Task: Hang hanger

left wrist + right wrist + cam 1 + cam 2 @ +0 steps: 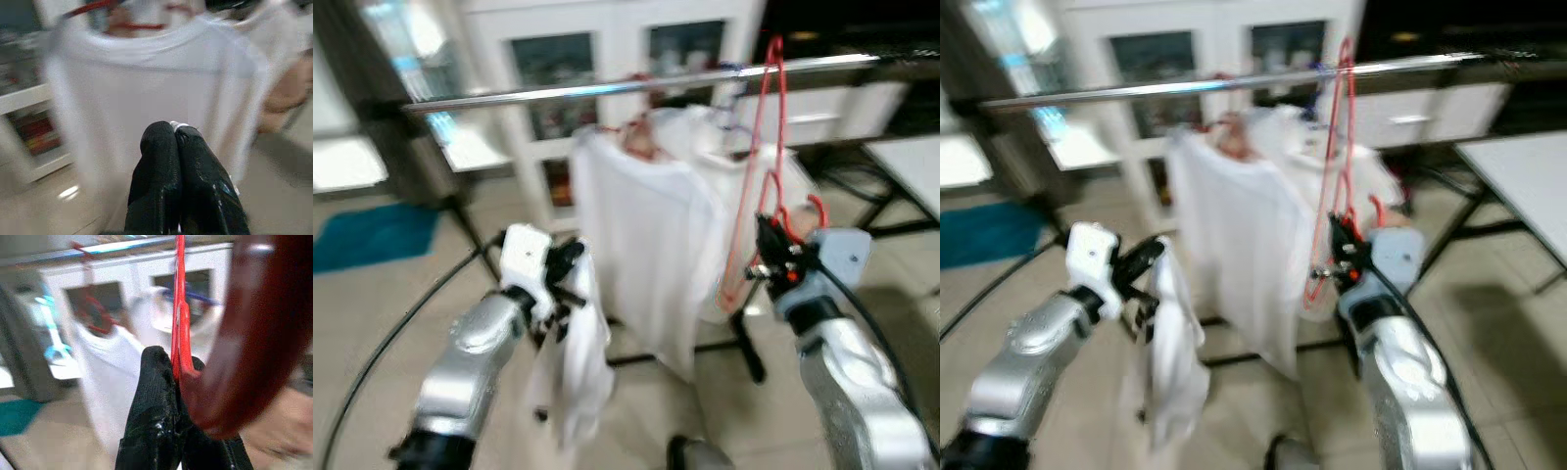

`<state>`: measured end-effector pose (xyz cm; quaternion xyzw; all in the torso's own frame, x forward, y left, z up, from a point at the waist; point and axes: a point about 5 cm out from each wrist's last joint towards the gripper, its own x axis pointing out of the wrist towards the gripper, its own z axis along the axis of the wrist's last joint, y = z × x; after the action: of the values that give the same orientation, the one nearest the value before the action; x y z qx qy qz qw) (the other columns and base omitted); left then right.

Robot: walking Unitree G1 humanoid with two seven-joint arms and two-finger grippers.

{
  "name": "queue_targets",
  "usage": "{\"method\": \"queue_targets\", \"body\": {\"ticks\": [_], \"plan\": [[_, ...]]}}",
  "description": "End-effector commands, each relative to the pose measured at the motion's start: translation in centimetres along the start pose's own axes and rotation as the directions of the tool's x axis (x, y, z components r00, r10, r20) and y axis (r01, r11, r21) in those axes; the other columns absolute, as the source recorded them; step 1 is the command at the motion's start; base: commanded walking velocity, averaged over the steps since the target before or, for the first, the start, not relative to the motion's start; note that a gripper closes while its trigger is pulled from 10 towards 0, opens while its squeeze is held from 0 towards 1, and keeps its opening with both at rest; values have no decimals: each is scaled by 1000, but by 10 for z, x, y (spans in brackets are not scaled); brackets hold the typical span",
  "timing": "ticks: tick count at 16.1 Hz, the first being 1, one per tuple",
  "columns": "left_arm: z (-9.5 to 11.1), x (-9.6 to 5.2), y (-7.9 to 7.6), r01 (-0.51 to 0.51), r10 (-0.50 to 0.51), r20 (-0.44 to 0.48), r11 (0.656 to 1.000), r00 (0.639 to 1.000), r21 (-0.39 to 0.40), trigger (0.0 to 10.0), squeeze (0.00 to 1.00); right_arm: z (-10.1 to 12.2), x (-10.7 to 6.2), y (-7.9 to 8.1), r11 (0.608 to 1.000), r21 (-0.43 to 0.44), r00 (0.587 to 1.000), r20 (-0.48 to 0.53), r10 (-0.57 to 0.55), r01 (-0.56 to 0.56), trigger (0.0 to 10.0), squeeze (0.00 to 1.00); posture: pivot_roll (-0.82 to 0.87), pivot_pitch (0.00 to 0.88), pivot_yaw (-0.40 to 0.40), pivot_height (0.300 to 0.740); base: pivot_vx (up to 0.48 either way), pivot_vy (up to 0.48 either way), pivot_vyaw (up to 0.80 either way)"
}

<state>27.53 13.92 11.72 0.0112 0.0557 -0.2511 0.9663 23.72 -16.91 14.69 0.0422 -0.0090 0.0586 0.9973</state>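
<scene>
The red hanger is held up with its hook off the rail, near the rail's right end. The right tool is closed on its lower part. A white shirt hangs just left. The left tool pinches a white cloth, above open floor.

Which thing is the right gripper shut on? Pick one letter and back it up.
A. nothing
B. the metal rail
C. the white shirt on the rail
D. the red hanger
D: the right gripper pinches the red hanger, whose hook is down beside the gripper, off the metal rail.
</scene>
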Motion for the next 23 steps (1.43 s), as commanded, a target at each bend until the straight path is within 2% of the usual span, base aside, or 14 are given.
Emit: {"method": "queue_targets", "body": {"ticks": [1,4,8,14,17,23], "plan": [[8,-6,7,-24,23,24,999,999,33,10000,0,6,-2,9,999,15,999,18,37,-37,10000,0,-126,0,73,740,0,0,-800],[4,-10,6,-43,43,26,999,999,-8,10000,0,5,-14,-2,999,-13,999,-24,-41,40,10000,0,-145,0,66,740,0,0,-800],[1,-7,6,-59,59,17,998,998,5,10000,0,1,-18,-10,995,-29,991,-94,-98,95,10000,0,-161,0,50,740,0,0,-800],[0,-15,1,-56,56,19,998,998,0,10000,0,-10,-16,-8,995,-17,984,-149,-99,97,10000,0,-133,0,41,740,0,0,-800],[1,-13,2,-71,71,18,997,997,6,10000,0,-13,-20,-8,994,-15,978,-176,-109,108,10000,0,-121,0,29,740,0,0,-800],[2,-13,1,-82,82,24,997,996,-12,10000,0,-15,-20,-7,995,-25,976,-195,-95,92,10000,0,-127,0,29,740,0,-286,-800]]}}
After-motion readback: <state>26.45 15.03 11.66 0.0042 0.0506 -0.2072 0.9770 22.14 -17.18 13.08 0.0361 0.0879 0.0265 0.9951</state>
